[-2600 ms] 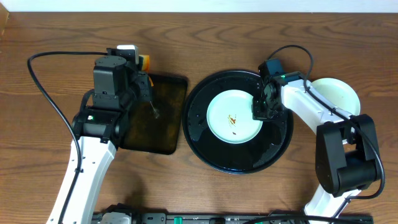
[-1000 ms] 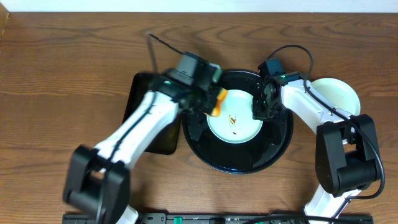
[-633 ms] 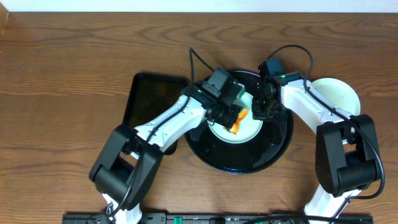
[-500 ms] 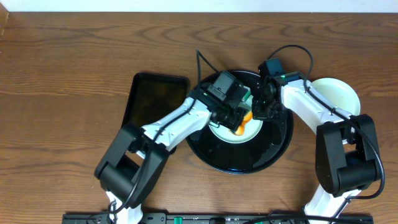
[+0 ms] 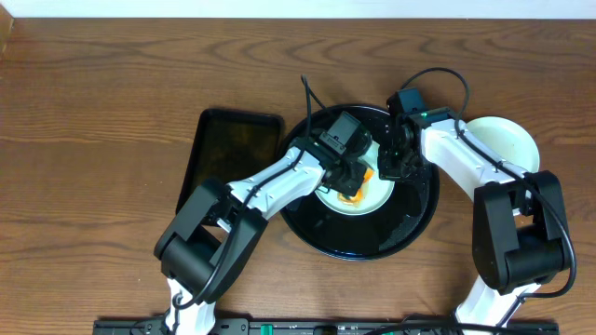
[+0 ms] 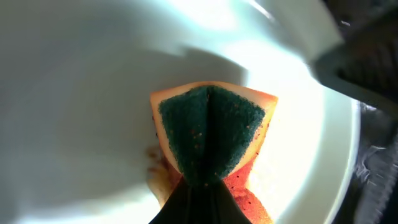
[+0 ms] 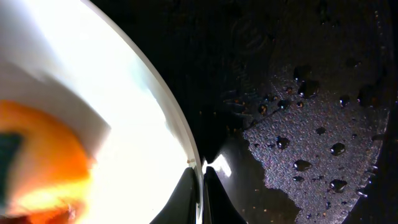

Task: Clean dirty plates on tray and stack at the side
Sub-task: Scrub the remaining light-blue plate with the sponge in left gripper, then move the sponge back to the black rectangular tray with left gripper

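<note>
Scrubbing under way in the middle of the overhead view. Pressing a sponge [image 6: 208,134] down with the left gripper [image 5: 349,177], jaws clamped on it and folding it double, so the orange soft face meets the pale plate [image 5: 376,195]. Working right at the centre of the round black tray [image 5: 372,244], with the plate lying flat inside the rim.

Pinning the plate's right edge with the right gripper [image 7: 201,183], jaws narrow and closed on the thin lip. Most likely there to stop any sliding or spinning on the wet, droplet-speckled tray floor under the sponge's push.

Low and left in the left wrist view, just beside the sponge: a reddish-brown sauce smear [image 6: 158,180], not yet wiped away. So, mid-clean by the look of it.

Far right of the overhead view, on the wooden tabletop [image 5: 93,112]: a second plate [image 5: 510,140], half hidden behind the right arm [image 5: 517,233]. Probably the start of the stack; single or doubled, cannot tell. Left of the round tray: a dark rectangular tray [image 5: 228,154].

Next up, probably: short strokes across the smear. Risk of tipping the plate if pushing too near its edge.
</note>
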`<act>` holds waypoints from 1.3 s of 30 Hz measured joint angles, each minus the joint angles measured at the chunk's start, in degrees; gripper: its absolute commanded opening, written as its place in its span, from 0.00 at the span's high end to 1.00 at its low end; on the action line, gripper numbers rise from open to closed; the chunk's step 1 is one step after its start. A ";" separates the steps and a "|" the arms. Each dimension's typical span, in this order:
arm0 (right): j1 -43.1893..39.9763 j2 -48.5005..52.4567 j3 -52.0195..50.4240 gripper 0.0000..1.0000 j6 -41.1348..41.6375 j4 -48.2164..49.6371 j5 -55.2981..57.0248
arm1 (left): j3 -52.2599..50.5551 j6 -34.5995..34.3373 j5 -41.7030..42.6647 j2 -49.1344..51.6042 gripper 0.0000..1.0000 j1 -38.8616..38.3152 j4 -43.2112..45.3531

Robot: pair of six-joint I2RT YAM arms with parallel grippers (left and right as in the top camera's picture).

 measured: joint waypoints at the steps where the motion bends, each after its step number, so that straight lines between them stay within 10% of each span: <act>1: 0.00 0.00 0.00 0.99 0.00 -0.07 0.00 | 0.00 -0.20 -0.85 -0.22 0.92 0.22 -0.15; 11: 0.00 0.00 0.00 0.98 0.00 -0.68 -0.02 | -0.02 -0.42 -9.16 -5.73 0.93 2.73 -4.76; 20: 0.00 0.00 -0.02 0.62 -0.74 -0.50 0.63 | -0.02 -0.39 -10.80 -19.58 0.93 5.88 -13.99; 39: -0.22 -1.75 -4.37 0.99 -0.35 6.05 -2.14 | -3.34 -0.39 -11.34 -19.93 0.92 26.34 -21.94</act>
